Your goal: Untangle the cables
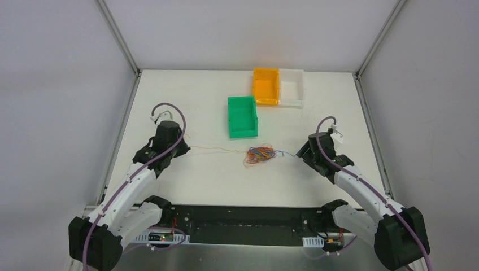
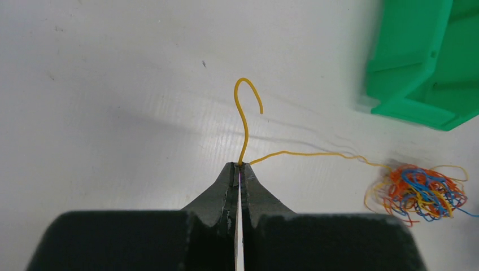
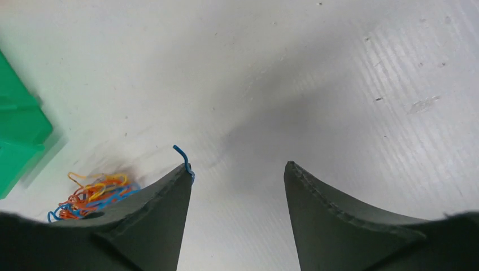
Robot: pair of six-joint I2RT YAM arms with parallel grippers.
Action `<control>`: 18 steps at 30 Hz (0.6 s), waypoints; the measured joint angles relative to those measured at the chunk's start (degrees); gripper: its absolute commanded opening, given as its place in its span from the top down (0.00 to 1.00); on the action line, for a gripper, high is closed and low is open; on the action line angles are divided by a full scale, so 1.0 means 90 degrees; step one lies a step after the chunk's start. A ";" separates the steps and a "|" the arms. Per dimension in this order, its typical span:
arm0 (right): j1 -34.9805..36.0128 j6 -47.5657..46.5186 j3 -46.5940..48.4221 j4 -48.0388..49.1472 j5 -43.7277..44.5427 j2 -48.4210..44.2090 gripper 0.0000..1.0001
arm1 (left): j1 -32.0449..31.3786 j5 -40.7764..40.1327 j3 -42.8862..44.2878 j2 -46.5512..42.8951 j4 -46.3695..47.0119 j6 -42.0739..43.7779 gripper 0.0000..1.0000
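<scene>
Right of the left pincer [image 2: 239,165] lie the cables [image 2: 421,192], one strand pinched.

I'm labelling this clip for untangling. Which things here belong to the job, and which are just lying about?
Job: tangle of cables, yellow strand leading from it, blue strand end.
Lying about: green bin, orange bin, white bin.

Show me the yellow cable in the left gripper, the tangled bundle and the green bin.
yellow cable [image 2: 247,131], left wrist view, on its upright stretch below the hook.
cable tangle [image 1: 260,153], top external view, its middle.
green bin [image 1: 244,134], top external view, its near wall.
</scene>
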 measured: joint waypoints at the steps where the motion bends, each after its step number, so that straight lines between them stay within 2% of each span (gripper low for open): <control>1: -0.0049 0.0000 -0.0002 -0.0041 0.0032 -0.0027 0.34 | 0.0044 -0.0095 0.0000 -0.0104 -0.0073 -0.0027 1.00; 4: -0.0148 -0.0083 -0.0002 -0.0046 -0.0095 -0.0058 0.34 | 0.0058 -0.0151 -0.0015 -0.0355 -0.0204 -0.0104 1.00; 7: -0.0160 -0.0396 -0.0002 0.0165 -0.0814 -0.0053 0.31 | 0.0070 0.0243 -0.0095 -0.0304 -0.0087 -0.0073 1.00; 8: -0.0160 -0.0464 -0.0002 0.0253 -0.1044 -0.0051 0.29 | 0.0078 0.0449 -0.0119 -0.0240 -0.0039 -0.0032 0.94; 11: -0.0119 -0.0670 -0.0002 0.0607 -0.1734 0.0000 0.17 | 0.0075 0.1173 -0.0165 -0.0015 0.0175 0.0158 0.51; 13: -0.0058 -0.0799 0.0017 0.0738 -0.2055 0.0131 0.08 | 0.0061 0.1812 -0.0172 0.0172 0.0398 0.0274 0.29; 15: 0.0017 -0.0911 0.0129 0.0789 -0.2351 0.0376 0.07 | -0.0143 0.2229 -0.0172 0.0374 0.0639 0.0401 0.20; 18: 0.0151 -0.0996 0.0384 0.0962 -0.2798 0.0867 0.18 | -0.0874 0.2412 -0.0102 0.0753 0.0848 0.0668 0.15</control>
